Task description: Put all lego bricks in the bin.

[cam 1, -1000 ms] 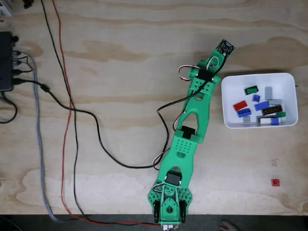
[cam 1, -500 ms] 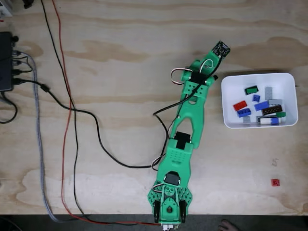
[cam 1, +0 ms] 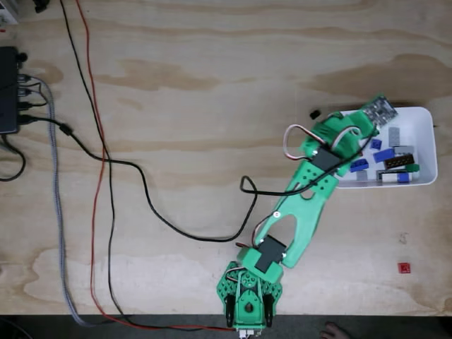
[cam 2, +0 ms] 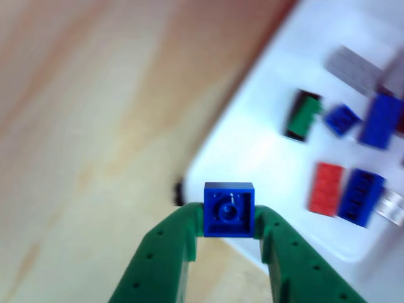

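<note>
Two green fingers (cam 2: 165, 249) of the claw (cam 2: 228, 218) are pinched closed on a small blue square brick (cam 2: 228, 209), underside facing the other view's camera, held over the near-left corner of the white bin (cam 2: 252, 148), blurred there. Left to right in the fixed view: black, red and grey cables (cam 1: 106, 162) trail across the plywood tabletop (cam 1: 198, 78), the green arm (cam 1: 304, 205) rises from its base at the bottom edge and slants up and right, and its end reaches over the bin's (cam 1: 424, 120) left part. Right of the held brick in the other view, bricks lie in the bin: green-and-black (cam 2: 303, 115), small blue (cam 2: 341, 118), red (cam 2: 326, 187), blue (cam 2: 360, 196), grey (cam 2: 355, 68). A small red piece (cam 1: 404, 268) lies on the tabletop below the bin
</note>
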